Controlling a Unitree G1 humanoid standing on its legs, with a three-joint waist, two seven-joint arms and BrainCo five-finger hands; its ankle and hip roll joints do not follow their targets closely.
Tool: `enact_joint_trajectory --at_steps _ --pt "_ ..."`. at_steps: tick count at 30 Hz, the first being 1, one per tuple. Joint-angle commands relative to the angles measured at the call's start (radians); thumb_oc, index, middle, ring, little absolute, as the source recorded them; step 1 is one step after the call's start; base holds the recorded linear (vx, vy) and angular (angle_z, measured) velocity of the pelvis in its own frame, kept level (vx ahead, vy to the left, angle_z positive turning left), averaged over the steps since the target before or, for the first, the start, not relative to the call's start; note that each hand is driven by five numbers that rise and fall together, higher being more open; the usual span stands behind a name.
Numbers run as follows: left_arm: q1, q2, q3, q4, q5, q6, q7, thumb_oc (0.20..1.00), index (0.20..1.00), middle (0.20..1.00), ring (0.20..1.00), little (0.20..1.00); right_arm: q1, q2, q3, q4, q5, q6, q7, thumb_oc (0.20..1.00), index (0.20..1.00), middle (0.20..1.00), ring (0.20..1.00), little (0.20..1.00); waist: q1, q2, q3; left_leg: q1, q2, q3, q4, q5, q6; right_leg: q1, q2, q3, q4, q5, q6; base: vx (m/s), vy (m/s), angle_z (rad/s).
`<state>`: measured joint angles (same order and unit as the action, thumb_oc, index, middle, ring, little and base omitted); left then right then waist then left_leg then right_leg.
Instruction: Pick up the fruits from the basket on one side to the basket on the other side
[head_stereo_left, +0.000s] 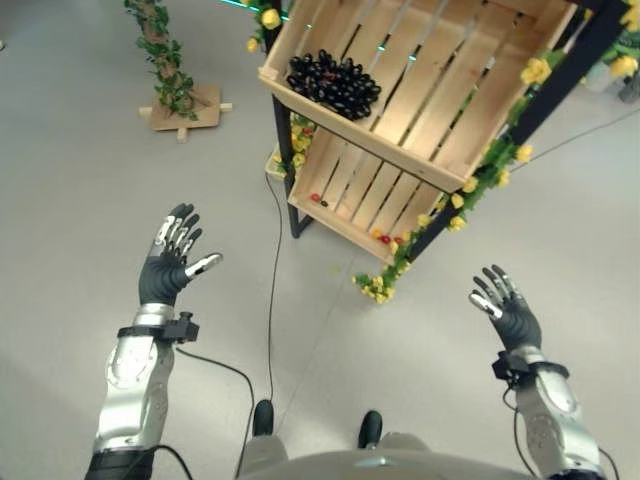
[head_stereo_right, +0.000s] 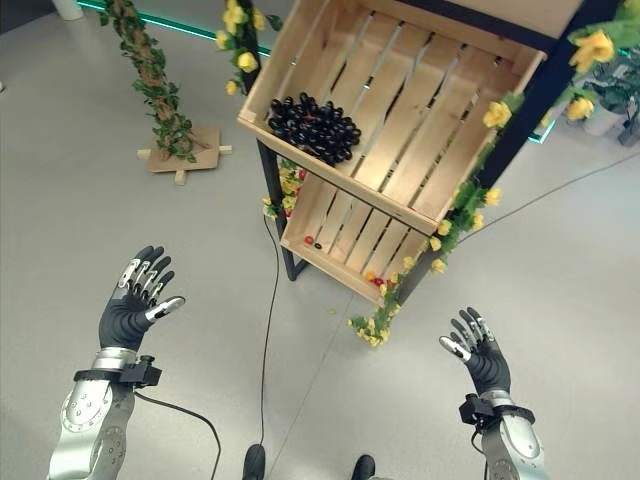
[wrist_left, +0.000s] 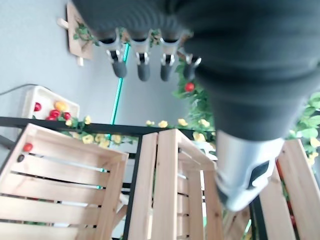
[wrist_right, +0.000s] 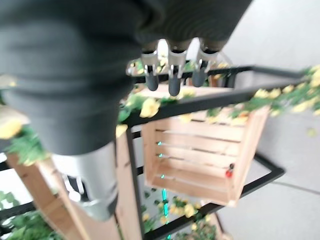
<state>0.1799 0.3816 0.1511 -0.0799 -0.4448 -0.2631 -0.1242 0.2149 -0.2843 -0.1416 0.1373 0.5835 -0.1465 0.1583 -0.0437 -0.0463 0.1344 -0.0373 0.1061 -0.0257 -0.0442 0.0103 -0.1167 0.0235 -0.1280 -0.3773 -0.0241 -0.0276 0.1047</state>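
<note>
Left hand (head_stereo_left: 170, 262) raised over the grey floor (head_stereo_left: 70, 180), palm turned inward, fingers (head_stereo_left: 180, 228) straight and spread, thumb out to the side; nothing held. Right hand (head_stereo_left: 508, 305) raised likewise, fingers (head_stereo_left: 494, 283) loosely spread and slightly bent, empty as well. Both held apart from everything, well short of the rack.

Ahead of the fingertips and between the two hands, a black-framed rack (head_stereo_left: 285, 170) trimmed with yellow flowers and green leaves (head_stereo_left: 478, 180), carrying tilted wooden slatted crates. Upper crate (head_stereo_left: 420, 90): a bunch of dark grapes (head_stereo_left: 333, 82) lying in its lower corner, nearer the left hand's side, resting against the front lip; remainder of the slats bare. Lower crate (head_stereo_left: 350, 195): one small red piece and one black piece near its left end and a few red and yellow pieces (head_stereo_left: 385, 239) at the right end by the lip; too small to tell which fruits.

Beyond the left fingers, well apart, a leafy vine on a pole set in a small wooden base (head_stereo_left: 185, 108). In the left wrist view, past the fingertips, a pale tray (wrist_left: 47, 107) with red and yellow fruits on the floor behind the rack.
</note>
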Motion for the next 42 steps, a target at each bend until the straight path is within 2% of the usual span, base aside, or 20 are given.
enact_joint_trajectory --at_steps 1,11,30,35,38,40,41,42 --pt "0.001 0.015 0.050 -0.036 0.031 -0.058 -0.012 1.000 1.000 1.000 1.000 1.000 -0.008 -0.067 -0.012 -0.038 0.015 -0.039 0.013 1.000 1.000 1.000 1.000 1.000 -0.010 0.033 -0.072 0.065 0.094 0.033 0.000 -0.002 -0.046 -0.064 0.043 0.015 0.004 -0.022 -0.026 0.03 0.049 -0.10" --pt "0.024 0.012 0.046 -0.043 0.059 -0.054 -0.015 1.000 1.000 1.000 1.000 1.000 0.006 -0.059 -0.007 -0.035 0.008 -0.033 0.018 1.000 1.000 1.000 1.000 1.000 -0.014 0.030 -0.080 0.100 0.098 0.083 -0.013 0.004 -0.055 -0.021 0.045 0.018 -0.039 -0.001 -0.015 0.02 0.022 -0.12" --pt "0.015 -0.003 0.021 0.007 0.066 -0.057 0.020 1.000 1.000 1.000 1.000 1.000 -0.003 -0.054 0.005 -0.025 -0.001 -0.042 0.001 1.000 1.000 1.000 1.000 1.000 -0.027 0.030 -0.089 0.104 0.086 0.083 0.038 -0.023 -0.042 -0.010 0.037 0.043 -0.040 0.004 -0.008 0.00 0.000 -0.01" --pt "0.012 -0.002 0.017 0.016 0.057 -0.059 0.034 1.000 1.000 1.000 1.000 1.000 -0.004 -0.062 0.013 -0.039 -0.004 -0.039 0.002 1.000 1.000 1.000 1.000 1.000 -0.034 0.023 -0.086 0.084 0.079 0.041 0.095 -0.039 -0.029 -0.028 0.044 0.077 0.002 -0.019 -0.022 0.01 -0.036 -0.04" --pt "-0.006 0.008 0.010 0.012 0.069 -0.062 0.041 1.000 1.000 1.000 1.000 1.000 -0.011 -0.072 0.013 -0.047 -0.009 -0.044 0.000 1.000 1.000 1.000 1.000 1.000 -0.028 0.015 -0.071 0.044 0.059 -0.002 0.179 -0.035 -0.034 -0.030 0.045 0.086 0.007 -0.024 -0.031 -0.04 -0.025 -0.01" --pt "-0.028 0.015 0.001 0.013 0.057 -0.068 0.061 1.000 1.000 1.000 1.000 1.000 -0.041 -0.080 0.032 -0.038 -0.004 -0.054 -0.016 1.000 1.000 1.000 1.000 1.000 -0.002 0.006 -0.054 -0.001 0.011 -0.120 0.194 -0.059 -0.020 -0.055 0.052 0.112 0.044 -0.037 -0.035 -0.06 0.050 -0.09" --pt "-0.041 0.020 -0.009 0.021 0.059 -0.070 0.068 1.000 1.000 1.000 1.000 1.000 -0.052 -0.083 0.032 -0.032 -0.003 -0.054 -0.020 1.000 1.000 1.000 1.000 1.000 -0.004 -0.001 -0.044 -0.023 -0.007 -0.146 0.207 -0.071 -0.013 -0.073 0.036 0.112 0.074 -0.036 -0.027 -0.07 0.105 -0.19" --pt "-0.039 0.024 -0.010 0.022 0.062 -0.073 0.072 1.000 1.000 1.000 1.000 1.000 -0.056 -0.085 0.033 -0.027 -0.005 -0.050 -0.021 1.000 1.000 1.000 1.000 1.000 -0.015 -0.002 -0.043 -0.015 -0.006 -0.126 0.186 -0.108 -0.001 -0.079 0.020 0.107 0.079 -0.026 -0.018 -0.06 0.230 -0.38"
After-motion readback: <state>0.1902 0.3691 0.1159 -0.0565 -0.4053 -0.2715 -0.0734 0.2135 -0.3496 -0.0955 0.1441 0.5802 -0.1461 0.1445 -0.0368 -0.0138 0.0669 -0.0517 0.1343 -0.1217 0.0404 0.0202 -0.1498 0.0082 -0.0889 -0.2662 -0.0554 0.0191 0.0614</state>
